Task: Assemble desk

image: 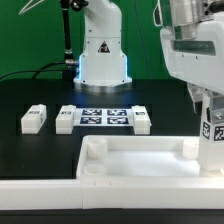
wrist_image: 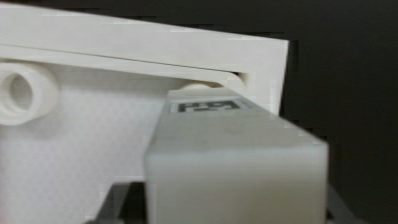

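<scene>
Checking the exterior view, I see the tool (image: pixel 209 104) clamped on the held leg (image: pixel 212 128), which stands upright at the tabletop's (image: pixel 140 160) near corner, on the exterior view's right. In the wrist view the held leg (wrist_image: pixel 222 150) points at the tabletop's (wrist_image: pixel 107 150) raised rim near a corner; I cannot tell whether they touch. A round socket (wrist_image: pixel 22 90) shows on the tabletop, apart from the held leg. Beyond the tabletop, on the black surface (image: pixel 30 150), lie the outer loose leg (image: pixel 33 119), the middle loose leg (image: pixel 66 119) and the third loose leg (image: pixel 141 120). The marker board (image: pixel 104 117) sits between the latter two. A long white bar (image: pixel 40 192) runs along the tabletop's near edge.
</scene>
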Controlling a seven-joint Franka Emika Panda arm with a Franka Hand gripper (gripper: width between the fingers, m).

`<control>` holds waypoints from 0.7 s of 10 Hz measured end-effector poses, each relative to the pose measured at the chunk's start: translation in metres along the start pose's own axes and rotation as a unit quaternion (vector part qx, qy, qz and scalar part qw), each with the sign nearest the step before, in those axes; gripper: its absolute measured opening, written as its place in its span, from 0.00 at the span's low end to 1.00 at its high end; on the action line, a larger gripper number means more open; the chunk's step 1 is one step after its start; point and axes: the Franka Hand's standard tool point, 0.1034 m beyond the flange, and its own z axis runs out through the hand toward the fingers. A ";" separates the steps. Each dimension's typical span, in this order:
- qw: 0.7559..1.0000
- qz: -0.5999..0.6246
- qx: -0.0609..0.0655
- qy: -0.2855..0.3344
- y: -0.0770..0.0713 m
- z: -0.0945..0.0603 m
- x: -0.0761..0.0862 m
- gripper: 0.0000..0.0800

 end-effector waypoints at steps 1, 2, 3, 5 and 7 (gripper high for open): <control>1.000 -0.001 0.000 0.000 0.000 0.000 -0.001 0.36; 1.000 -0.015 0.000 0.000 0.000 0.001 -0.001 0.46; 0.998 -0.057 -0.001 0.001 0.000 0.000 -0.001 0.63; 0.974 -0.226 -0.004 -0.007 -0.002 -0.007 -0.009 0.78; 0.954 -0.300 -0.007 -0.010 0.000 -0.006 -0.013 0.80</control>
